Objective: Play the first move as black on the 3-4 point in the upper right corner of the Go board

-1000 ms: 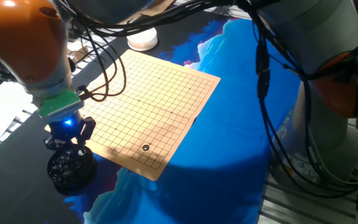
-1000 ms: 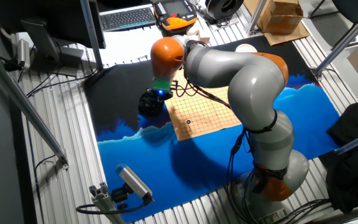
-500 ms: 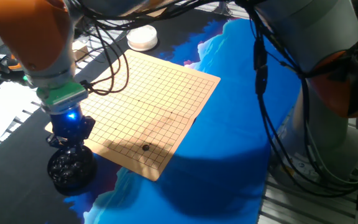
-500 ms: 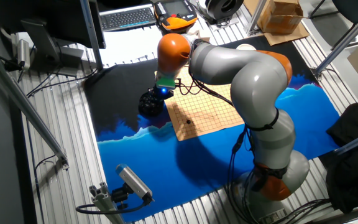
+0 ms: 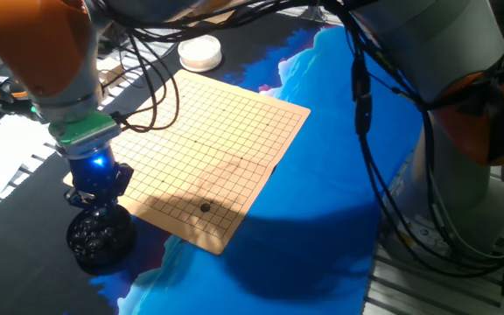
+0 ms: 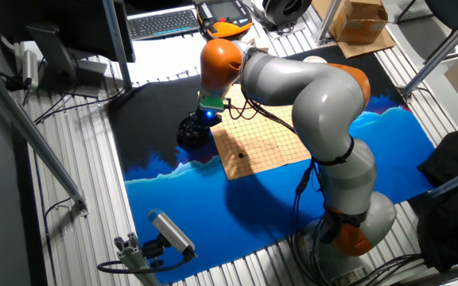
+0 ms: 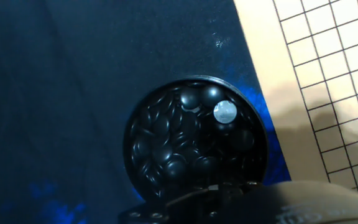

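Black bowl [image 7: 194, 146] full of stones; end effector [image 5: 93, 194] above, grip state unclear.

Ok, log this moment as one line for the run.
gripper: above bowl of black stones | black stone: on Go board | jaw state: unclear

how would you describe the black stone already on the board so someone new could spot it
Start at the tan Go board lying on the blue cloth, and go to its near corner, next to the round black bowl of stones. A few grid lines in from that corner sits the black stone. It is the only stone on the grid, a small dark dot on one intersection, far smaller than the bowl.
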Controlling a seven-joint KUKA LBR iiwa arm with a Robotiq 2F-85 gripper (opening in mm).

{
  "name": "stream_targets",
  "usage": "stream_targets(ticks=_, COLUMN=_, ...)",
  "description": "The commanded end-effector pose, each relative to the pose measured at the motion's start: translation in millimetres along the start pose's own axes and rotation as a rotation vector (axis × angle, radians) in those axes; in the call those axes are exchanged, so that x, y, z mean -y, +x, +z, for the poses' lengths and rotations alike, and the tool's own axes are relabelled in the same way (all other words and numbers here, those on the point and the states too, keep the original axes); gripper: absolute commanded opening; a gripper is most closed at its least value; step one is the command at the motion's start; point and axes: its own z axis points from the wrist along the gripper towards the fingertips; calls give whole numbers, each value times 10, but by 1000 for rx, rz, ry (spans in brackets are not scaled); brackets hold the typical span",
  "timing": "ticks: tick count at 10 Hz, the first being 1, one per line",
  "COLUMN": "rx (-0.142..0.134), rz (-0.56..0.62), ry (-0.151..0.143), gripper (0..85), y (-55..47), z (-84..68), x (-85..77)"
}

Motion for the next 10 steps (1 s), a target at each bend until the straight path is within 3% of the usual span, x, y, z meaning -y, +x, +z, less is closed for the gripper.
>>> stream_targets(ticks=1, rx=-5, rz=30, ry=-26, gripper=0, y=-1, z=1, x=1)
stream_targets(ticks=3, rx=11, rz=103, ry=-44, gripper=0, y=-1, z=1, x=1)
stream_targets(ticks=4, rx=22, rz=138, ry=-28, gripper=170, y=-12, z=12, x=-72)
stream_targets(ticks=6, rx=29, rz=187, ry=-22, gripper=170, y=-55, z=75, x=-260)
stream_targets(ticks=7, rx=39, rz=184, ry=-15, gripper=340, y=-85, z=109, x=-292)
stream_targets(ticks=10, rx=61, rz=172, ry=-2, gripper=340, y=-177, z=224, x=-289)
